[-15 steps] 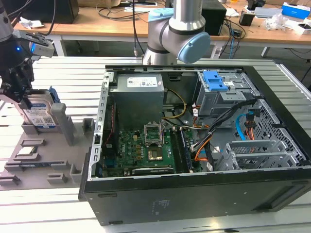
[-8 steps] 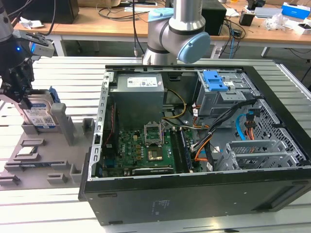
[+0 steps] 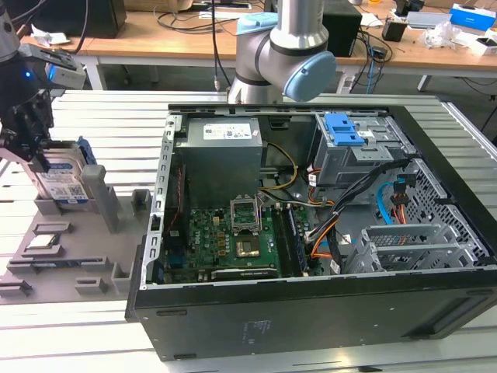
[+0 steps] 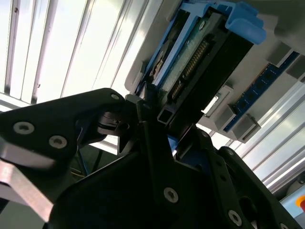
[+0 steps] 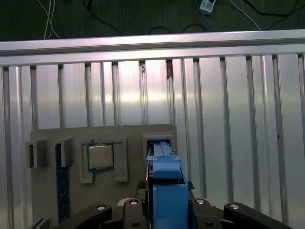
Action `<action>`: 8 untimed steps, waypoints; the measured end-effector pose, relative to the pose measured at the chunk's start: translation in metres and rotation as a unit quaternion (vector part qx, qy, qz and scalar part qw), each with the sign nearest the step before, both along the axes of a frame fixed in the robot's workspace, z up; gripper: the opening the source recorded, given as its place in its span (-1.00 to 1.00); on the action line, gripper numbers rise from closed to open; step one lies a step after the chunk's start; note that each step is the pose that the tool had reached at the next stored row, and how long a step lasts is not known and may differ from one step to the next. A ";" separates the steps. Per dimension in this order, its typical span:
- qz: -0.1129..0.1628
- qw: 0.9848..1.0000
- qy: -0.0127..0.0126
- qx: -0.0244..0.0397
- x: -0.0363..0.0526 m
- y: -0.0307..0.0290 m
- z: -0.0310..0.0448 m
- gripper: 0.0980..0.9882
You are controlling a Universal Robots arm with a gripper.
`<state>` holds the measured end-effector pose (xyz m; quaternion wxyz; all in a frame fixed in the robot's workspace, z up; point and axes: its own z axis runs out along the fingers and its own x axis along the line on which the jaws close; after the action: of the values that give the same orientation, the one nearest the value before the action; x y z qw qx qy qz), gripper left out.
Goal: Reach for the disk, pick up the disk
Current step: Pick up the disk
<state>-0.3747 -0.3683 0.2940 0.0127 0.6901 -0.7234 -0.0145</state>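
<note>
Slatted metal table (image 3: 101, 116), workbenches and cables behind. Grey fixture tray (image 3: 85, 264) at the exterior view's left; open computer case (image 3: 311, 311) fills the middle and right.

Gripper (image 3: 31, 151) is at the far left of the exterior view, directly above the tray, pointing down. It has closed on the disk (image 3: 64, 185): one finger (image 4: 145, 112) lies against one broad face, its mate against the opposite face, with no gap visible in the second wrist view.

Disk is straight below the gripper, standing on edge in a tray slot. Its thin edge faces up into the jaws and its labelled broad face looks toward the exterior camera. In the first wrist view the blue rail of the disk (image 5: 167, 186) runs away from the gripper into the slot. Bottom looks still seated, so not lifted as judged.

Beside it in the tray is a square silver chip (image 5: 101, 156), apart from the disk. The case stands well clear toward the exterior view's right.
</note>
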 end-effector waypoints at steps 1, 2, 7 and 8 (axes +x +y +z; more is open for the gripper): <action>0.000 1.000 0.000 0.000 0.0000 0.0001 0.0019 -0.40; 0.000 1.000 0.000 0.000 0.0000 0.0002 0.0058 -0.40; 0.000 1.000 0.000 0.000 0.0000 0.0004 0.0128 -0.40; 0.000 1.000 0.000 0.000 0.0001 0.0005 0.0146 -0.40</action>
<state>-0.3747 -0.3678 0.3087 0.0127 0.6901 -0.7234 -0.0145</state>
